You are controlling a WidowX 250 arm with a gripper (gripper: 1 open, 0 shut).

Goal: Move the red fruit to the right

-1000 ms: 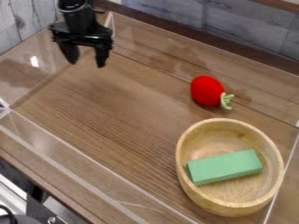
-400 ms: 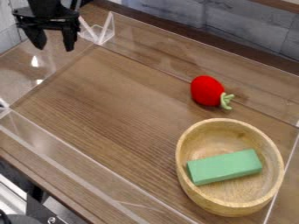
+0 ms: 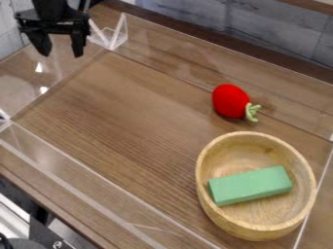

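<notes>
While the red fruit (image 3: pixel 232 101) lies on its side on the bare wood of the worktop (image 3: pixel 143 117), in the right half of the view, the dark jaws (image 3: pixel 61 49) hang well apart from it, near the far left corner. The two fingers are spread, with a gap between them, and nothing shows in their grip. The fruit's green leafy end points toward the lower right. Nearer the camera than the fruit, and just beside it without touching, sits a round wooden bowl (image 3: pixel 205 199). Inside the bowl a pale green rectangular block (image 3: pixel 250 185) lies flat, set at a slant. A cluster of dark cables (image 3: pixel 23 231) shows at the lower left edge of the view, beyond the side of the worktop.
</notes>
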